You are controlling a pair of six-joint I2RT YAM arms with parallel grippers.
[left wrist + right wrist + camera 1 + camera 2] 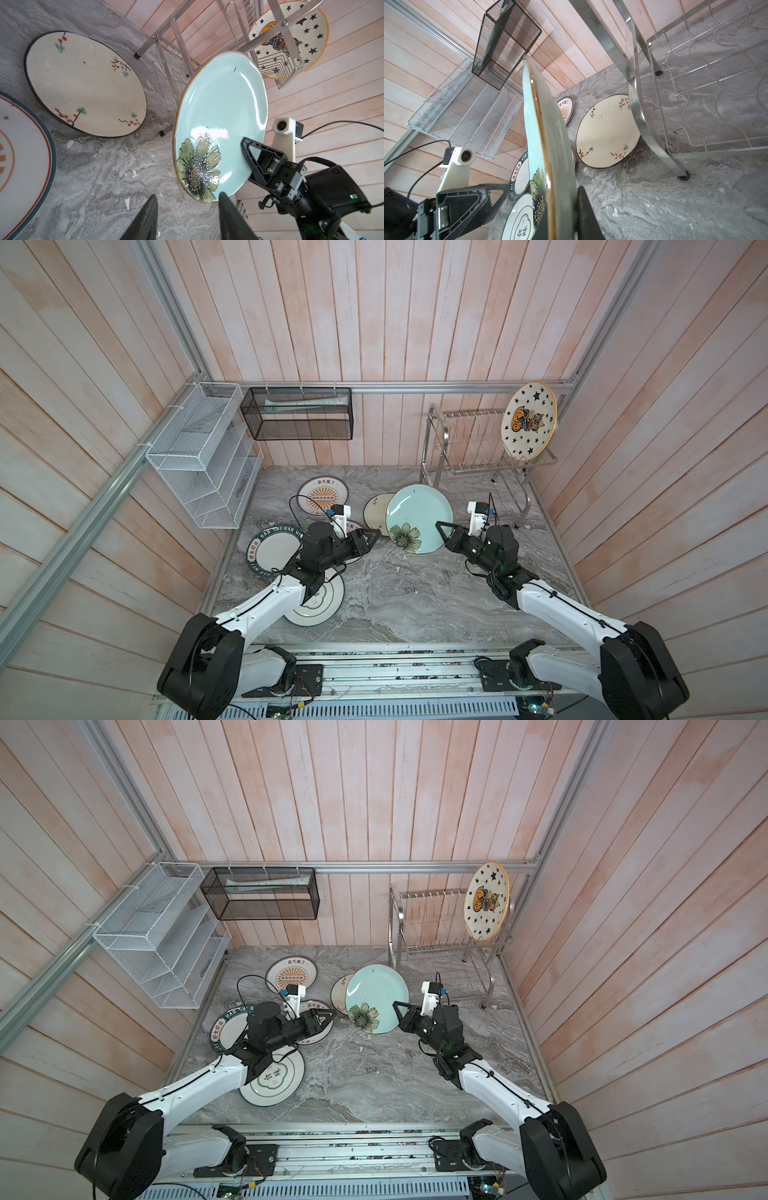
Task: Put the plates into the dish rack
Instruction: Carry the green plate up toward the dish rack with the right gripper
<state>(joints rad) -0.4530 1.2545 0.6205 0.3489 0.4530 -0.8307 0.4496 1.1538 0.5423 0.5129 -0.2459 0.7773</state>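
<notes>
I am watching over the grey marble tabletop (pixel 407 597), where the steel two-tier dish rack (pixel 478 469) is sitting in the far right corner. One yellow-rimmed star plate (pixel 528 420) is already standing on edge at the right end of its top tier, the way the prongs are meant to take them. The pale-blue flower plate (pixel 417 516) is being held tilted up, close to on edge, just in front of the rack's left side frame. I judge it is being turned so that it can slide between prongs instead of lying flat, though I cannot tell whether its lower rim is resting on the marble. Five plates are lying flat, waiting: the green-ringed plate (pixel 324 601) and the lettered plate (pixel 270 547) under the left arm, the cream plate (pixel 376 514) just behind the blue one, a sunburst plate (pixel 322 495) further back, and a second sunburst plate (pixel 316 1006) half hidden by the left arm. The right gripper (pixel 440 529) is pinching the blue plate's rim, jaws nearly closed, one finger on each face. The left gripper (pixel 375 534) is hanging about half open and empty near the flower, seemingly ready to steady it.
</notes>
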